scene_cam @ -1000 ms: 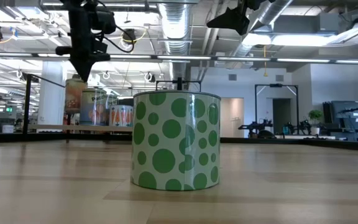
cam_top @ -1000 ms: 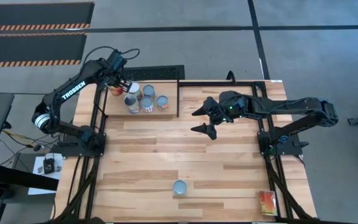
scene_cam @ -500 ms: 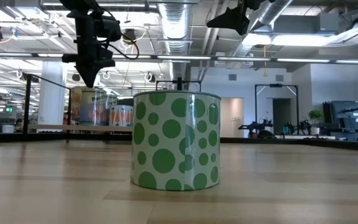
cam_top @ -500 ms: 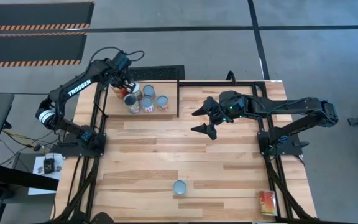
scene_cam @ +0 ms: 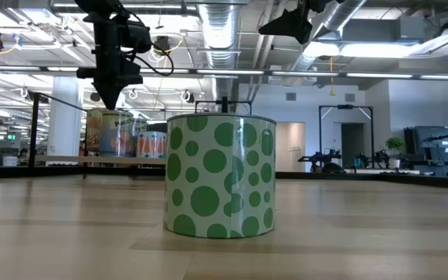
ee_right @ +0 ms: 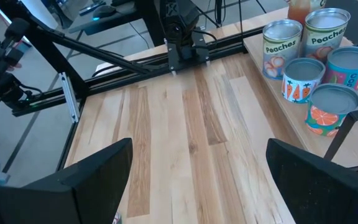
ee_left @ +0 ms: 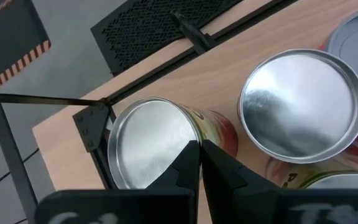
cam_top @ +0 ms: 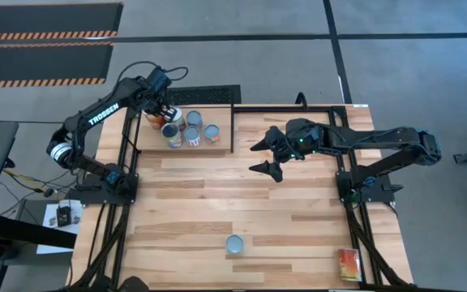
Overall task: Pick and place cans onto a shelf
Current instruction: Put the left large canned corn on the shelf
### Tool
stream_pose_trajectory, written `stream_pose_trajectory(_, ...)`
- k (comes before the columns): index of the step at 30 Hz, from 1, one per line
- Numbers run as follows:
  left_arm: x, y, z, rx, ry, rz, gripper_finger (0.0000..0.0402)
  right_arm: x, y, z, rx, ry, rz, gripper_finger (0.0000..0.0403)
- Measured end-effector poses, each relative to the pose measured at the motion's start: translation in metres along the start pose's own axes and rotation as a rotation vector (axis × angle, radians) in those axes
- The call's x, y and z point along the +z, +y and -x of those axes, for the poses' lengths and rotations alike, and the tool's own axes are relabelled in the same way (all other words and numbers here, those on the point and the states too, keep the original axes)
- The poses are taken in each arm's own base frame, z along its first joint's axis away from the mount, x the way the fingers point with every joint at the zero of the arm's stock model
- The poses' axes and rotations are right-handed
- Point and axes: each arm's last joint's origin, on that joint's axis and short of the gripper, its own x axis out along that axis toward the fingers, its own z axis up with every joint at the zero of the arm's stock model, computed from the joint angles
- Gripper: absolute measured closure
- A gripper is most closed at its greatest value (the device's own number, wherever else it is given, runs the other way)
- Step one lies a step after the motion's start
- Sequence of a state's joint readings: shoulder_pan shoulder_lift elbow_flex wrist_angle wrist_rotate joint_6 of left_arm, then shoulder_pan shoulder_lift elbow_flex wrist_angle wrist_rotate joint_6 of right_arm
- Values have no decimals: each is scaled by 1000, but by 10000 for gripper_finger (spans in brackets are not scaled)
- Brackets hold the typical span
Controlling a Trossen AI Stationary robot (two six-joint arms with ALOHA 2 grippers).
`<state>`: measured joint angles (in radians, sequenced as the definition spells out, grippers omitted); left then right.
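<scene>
6 cans point(cam_top: 186, 126) on shelf point(cam_top: 221, 122); 1 spotted can point(cam_top: 235, 244) left near table's front edge. Left gripper point(cam_top: 162, 111) closed, empty; right gripper point(cam_top: 266, 156) wide.

The left gripper point(ee_left: 199, 163) points steeply down, fingers point(ee_left: 182, 168) pressed together. The right gripper point(cam_top: 266, 157) hangs level, probably mid-air, fingers point(ee_right: 98, 168) spread wide, nothing between them.

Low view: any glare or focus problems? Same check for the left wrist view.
Low view: the green-dotted can fills the centre, with a soft vertical sheen on its side; ceiling lights are bright, the room beyond reads softer. Left wrist view: the silver can tops show broad diffuse glare with no label lost; the left gripper, jaws shut, is close and slightly soft.
</scene>
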<state>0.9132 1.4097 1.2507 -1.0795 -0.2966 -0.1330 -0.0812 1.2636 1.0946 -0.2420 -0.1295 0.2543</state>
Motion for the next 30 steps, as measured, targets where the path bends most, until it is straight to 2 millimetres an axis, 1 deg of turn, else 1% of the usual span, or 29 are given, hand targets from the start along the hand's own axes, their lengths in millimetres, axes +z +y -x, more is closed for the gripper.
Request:
stream_pose_trajectory(6,0,3,-1,11,6,-5,401,0,0,0,0,0,0,14)
stream_pose_trajectory(14,-14,-2,-21,29,71,-30,401,0,0,0,0,0,0,14)
stream_pose_trajectory(20,-11,-4,-20,19,39,-26,401,0,0,0,0,0,0,14)
stream_pose_trajectory(26,-11,-3,-20,18,40,-26,401,0,0,0,1,0,-1,14)
stream_pose_trajectory(30,-12,-4,-20,-16,47,-26,401,0,0,0,0,0,-1,14)
